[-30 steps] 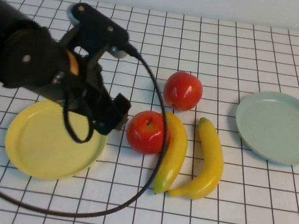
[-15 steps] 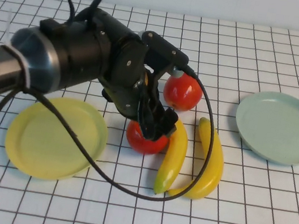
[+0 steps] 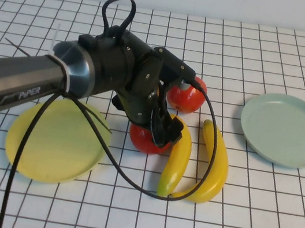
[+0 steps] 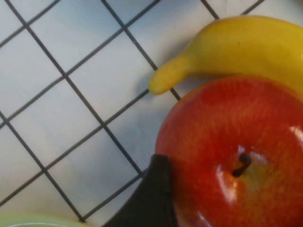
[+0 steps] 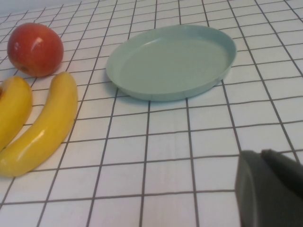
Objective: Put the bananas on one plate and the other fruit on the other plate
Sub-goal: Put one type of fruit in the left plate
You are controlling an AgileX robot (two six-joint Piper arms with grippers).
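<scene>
Directly beneath left gripper [image 3: 160, 128]: near apple [image 3: 143, 140].

Glossy red apple [image 4: 236, 156], matt plates [image 3: 286, 129]

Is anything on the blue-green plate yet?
No, the blue-green plate is bare; both bananas lie on the table.

Two glossy yellow bananas [image 3: 179, 156] [image 3: 213, 165] lie side by side mid-table, curved, one greenish at one tip. A shiny red apple [image 3: 147, 139] touches the left banana, its stem dimple up; the left gripper [image 3: 159, 128] sits over it. The second apple [image 3: 188, 94] rests just behind. Yellow plate [image 3: 34, 153] left, blue-green plate [image 3: 286, 129] right. The right gripper [image 5: 267, 187] hangs near the blue-green plate.
</scene>
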